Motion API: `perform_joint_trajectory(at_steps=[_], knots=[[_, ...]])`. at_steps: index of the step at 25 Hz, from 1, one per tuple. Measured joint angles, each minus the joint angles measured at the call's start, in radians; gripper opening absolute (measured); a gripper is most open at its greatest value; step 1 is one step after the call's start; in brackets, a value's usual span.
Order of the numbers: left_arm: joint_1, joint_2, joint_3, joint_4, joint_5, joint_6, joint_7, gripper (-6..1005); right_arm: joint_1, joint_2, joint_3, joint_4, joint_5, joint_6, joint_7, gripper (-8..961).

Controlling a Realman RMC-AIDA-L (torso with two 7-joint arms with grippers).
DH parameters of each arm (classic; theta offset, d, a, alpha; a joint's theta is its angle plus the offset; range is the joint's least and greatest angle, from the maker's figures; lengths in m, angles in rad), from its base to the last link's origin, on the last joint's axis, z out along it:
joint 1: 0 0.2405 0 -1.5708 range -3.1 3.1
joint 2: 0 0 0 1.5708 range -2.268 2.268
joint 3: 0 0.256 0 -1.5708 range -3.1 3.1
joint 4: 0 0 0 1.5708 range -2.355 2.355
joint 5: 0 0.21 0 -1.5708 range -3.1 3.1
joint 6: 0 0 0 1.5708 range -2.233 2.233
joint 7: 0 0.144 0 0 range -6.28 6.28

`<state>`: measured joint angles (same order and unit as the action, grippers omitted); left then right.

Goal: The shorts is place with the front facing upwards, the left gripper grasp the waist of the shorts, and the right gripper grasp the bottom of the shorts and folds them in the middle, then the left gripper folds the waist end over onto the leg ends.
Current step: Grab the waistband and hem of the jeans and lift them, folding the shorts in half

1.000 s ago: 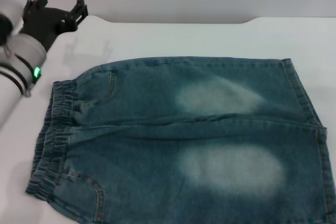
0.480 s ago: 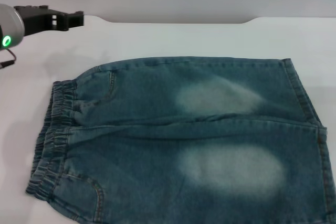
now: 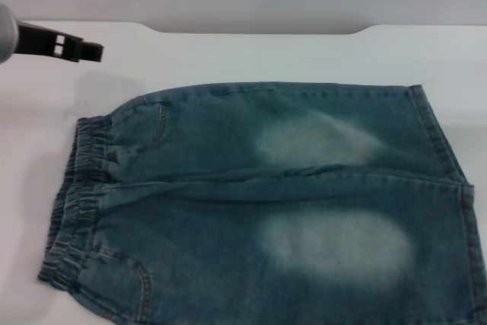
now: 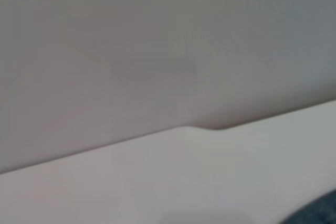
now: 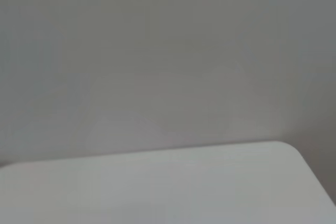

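Nothing folded yet. Denim shorts [image 3: 266,203] spread flat and front-up on the white surface [image 3: 251,55], filling the middle and lower part of the head view. Elastic waist [image 3: 76,195] at the left of the frame, leg ends [image 3: 449,180] at the right, lower edge cut off by the bottom of the frame. Both legs side by side, one above the other in the frame, the seam between them running left to right across the middle. A shallow crease between the legs, but no lifted edge, no doubled layer anywhere.

Left tool [image 3: 72,46] in the upper left of the head view, over bare surface, well apart from the waist and touching no cloth. Seen side-on as one dark bar; cannot tell whether spread or pressed together. Only a dark sliver of the shorts in the lower right corner of the left wrist view, the rest surface and wall.

Right tool nowhere in view. Only surface and wall in the right wrist view, no fabric, so probably not near the leg ends.

Judged from this: at the very start, in the approach. All steps left: waist grasp by the left, bottom grasp by the right, the fold down the middle, then waist end over onto leg ends.
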<state>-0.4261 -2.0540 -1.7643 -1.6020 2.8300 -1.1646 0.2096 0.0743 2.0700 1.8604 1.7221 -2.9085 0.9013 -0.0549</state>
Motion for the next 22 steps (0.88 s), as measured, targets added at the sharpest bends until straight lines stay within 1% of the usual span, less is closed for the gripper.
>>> perform_joint_trajectory(at_steps=[5,9,12,17,22], knots=[[-0.002,0.0,-0.03,-0.055,0.012,-0.101,0.028,843,0.022,-0.003,0.035,0.019,-0.002,0.12,-0.061,801],[-0.004,0.0,-0.033,-0.058,0.012,-0.114,0.035,844,0.029,-0.003,0.049,0.032,0.011,0.174,-0.086,801],[-0.007,-0.001,-0.034,-0.045,0.011,-0.113,0.037,844,0.029,-0.002,0.066,0.035,0.08,0.191,-0.116,801],[-0.007,-0.002,-0.03,-0.039,0.008,-0.133,0.037,843,0.019,0.0,0.139,0.04,0.223,0.238,-0.182,800],[-0.008,-0.003,-0.025,-0.047,0.004,-0.183,0.037,844,0.018,0.003,0.172,0.038,0.241,0.269,-0.187,800]])
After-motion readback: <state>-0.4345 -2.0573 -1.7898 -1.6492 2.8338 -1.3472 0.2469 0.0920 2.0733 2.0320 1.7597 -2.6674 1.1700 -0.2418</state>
